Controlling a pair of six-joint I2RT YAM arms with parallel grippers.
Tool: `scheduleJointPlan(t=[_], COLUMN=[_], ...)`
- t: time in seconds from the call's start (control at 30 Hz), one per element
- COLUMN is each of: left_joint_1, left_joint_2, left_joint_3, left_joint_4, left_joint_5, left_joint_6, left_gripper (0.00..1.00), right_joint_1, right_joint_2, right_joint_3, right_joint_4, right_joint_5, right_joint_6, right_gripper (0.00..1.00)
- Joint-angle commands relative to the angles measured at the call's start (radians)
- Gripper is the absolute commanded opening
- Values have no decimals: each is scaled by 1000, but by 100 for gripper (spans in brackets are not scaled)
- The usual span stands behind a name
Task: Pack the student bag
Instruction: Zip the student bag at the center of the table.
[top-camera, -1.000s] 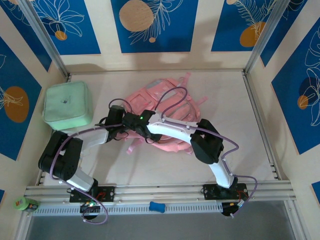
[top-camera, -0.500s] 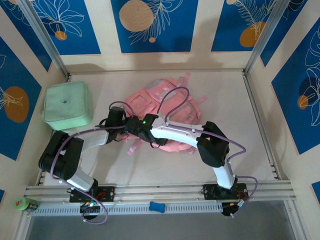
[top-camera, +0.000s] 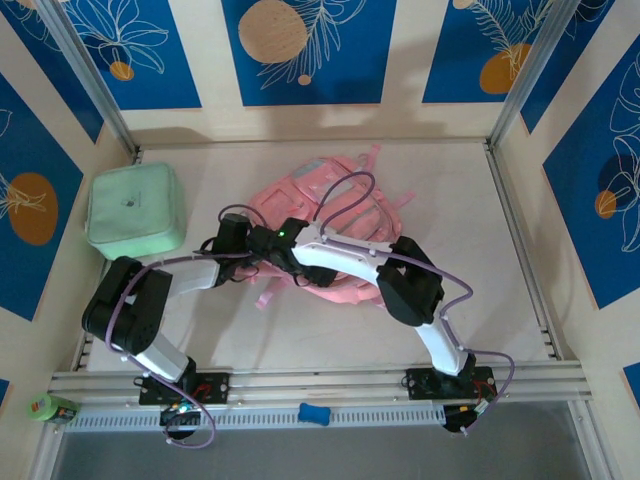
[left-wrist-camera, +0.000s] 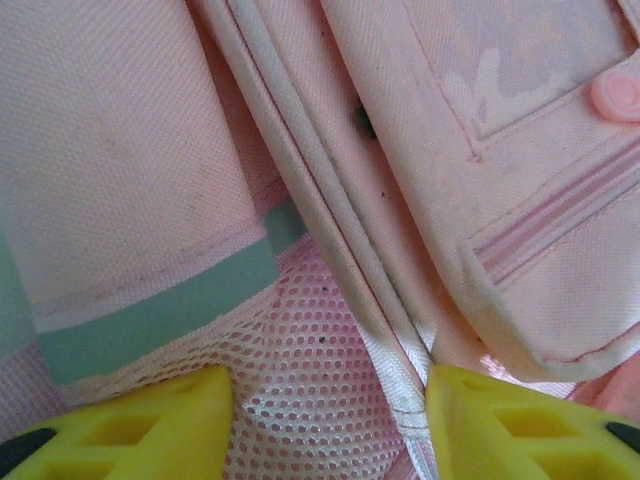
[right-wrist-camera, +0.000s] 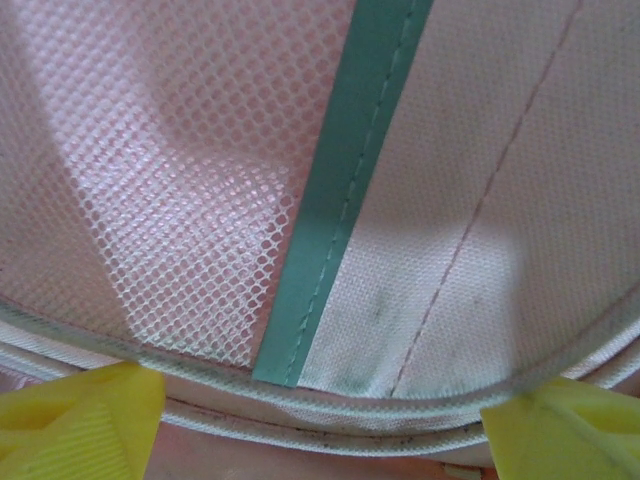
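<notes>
A: Where does the student bag (top-camera: 295, 200) lie?
B: Flat on the table (top-camera: 500, 300), mid-way out. Its long axis runs near-left to far-right, and the green case (top-camera: 135, 210) sits well apart on its left.
A: And the grippers?
B: Both are at its near-left edge. The left gripper (left-wrist-camera: 330, 410) stands open over mesh and seam. The right gripper (right-wrist-camera: 320, 420) gapes wide along the rim.
</notes>
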Motion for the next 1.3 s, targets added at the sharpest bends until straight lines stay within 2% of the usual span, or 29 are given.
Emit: scheduleJointPlan(t=[0.0,0.23,0.43,0.57,0.7,0.8,0.9,1.13,1.27], left_joint_1=[5,5,5,6,6,6,5,3,2], left_joint_2=[38,76,81,66,28,-9,-10,9,37], left_joint_3=[-13,-12,-8,-7,-7,-10,-1,-27,-43], left_joint_4=[-13,-19,-27,-31,-67,-82,-74,-11,43], left_joint_5=[-60,-76,-86,-74,-91,-107,-91,-72,-44], left_joint_6=[-34,-35,-30,-28,-21,-11,-10,-63,-95], left_gripper=[54,53,53,53,53,53,53,53,52], right_joint_1=[3,36,86,96,73,61,43,16,0], right_joint_2=[34,8,-72,-134,-175,-185,-160,-44,42], right_joint_3=[18,-52,-73,-104,-160,-158,-147,-48,14], right_joint_4=[-101,-227,-380,-264,-66,4,85,34,-35], right_joint_5=[70,132,233,209,89,39,8,39,43], right_joint_6=[56,85,114,-39,-189,-192,-216,-116,-68], right_gripper=[86,87,84,78,74,77,84,99,99])
